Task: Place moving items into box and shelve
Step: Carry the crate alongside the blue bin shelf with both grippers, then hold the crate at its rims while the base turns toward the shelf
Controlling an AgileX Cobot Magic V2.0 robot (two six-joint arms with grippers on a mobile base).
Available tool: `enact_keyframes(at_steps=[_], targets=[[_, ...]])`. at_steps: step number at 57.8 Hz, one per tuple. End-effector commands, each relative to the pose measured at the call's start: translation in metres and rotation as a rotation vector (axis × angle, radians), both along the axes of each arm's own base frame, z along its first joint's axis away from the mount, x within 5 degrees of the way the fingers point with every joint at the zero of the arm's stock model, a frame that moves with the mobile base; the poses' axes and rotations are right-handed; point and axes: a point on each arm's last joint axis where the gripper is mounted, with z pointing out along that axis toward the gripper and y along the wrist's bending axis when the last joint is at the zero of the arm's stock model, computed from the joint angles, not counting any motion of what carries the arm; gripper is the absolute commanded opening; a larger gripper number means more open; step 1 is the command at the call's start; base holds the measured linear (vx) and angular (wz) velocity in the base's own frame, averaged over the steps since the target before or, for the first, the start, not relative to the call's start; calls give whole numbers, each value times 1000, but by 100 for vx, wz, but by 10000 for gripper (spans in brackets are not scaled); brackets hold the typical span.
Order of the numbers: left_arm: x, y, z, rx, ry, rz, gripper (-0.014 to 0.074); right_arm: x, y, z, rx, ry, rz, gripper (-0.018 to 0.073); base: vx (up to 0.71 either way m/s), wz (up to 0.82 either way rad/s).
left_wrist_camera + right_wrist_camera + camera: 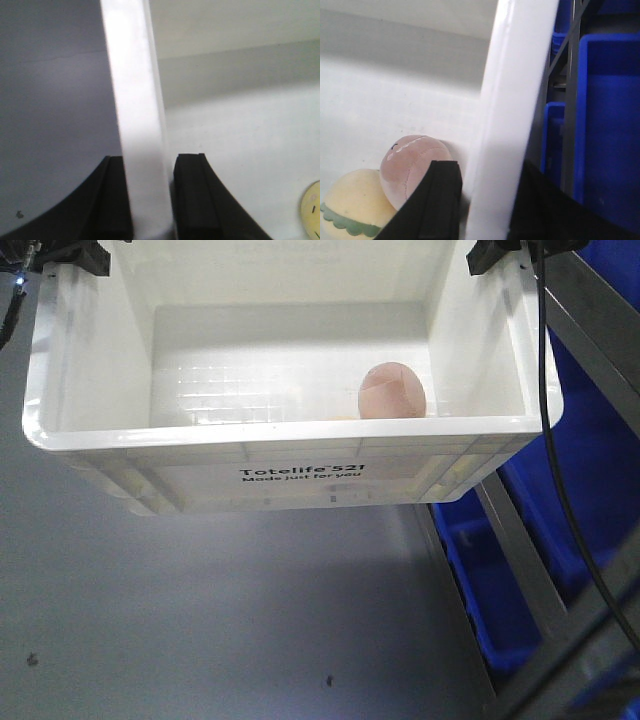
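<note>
Grey floor (pixel 200 620) below; we're holding the box (pixel 300 475), left gripper (pixel 147 167) and right gripper (pixel 487 172) clamping its rim, likely shelving next, keeping level.

a storeroom, by its metal rack (pixel 520 560) of blue bins (pixel 600 440) and grey floor (pixel 200 620)
</note>
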Motion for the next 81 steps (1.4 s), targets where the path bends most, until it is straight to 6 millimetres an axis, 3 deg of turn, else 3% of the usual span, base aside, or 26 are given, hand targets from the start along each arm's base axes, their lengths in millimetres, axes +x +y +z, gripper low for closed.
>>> enact_keyframes(at_steps=[1,81], targets=[[-13,-2,39,-53,-218,-26,2,-22,-2,40,51,-136,23,-5,56,12],[-13,-2,39,-53,-218,-26,2,-22,-2,40,50,-136,23,-5,52,20]])
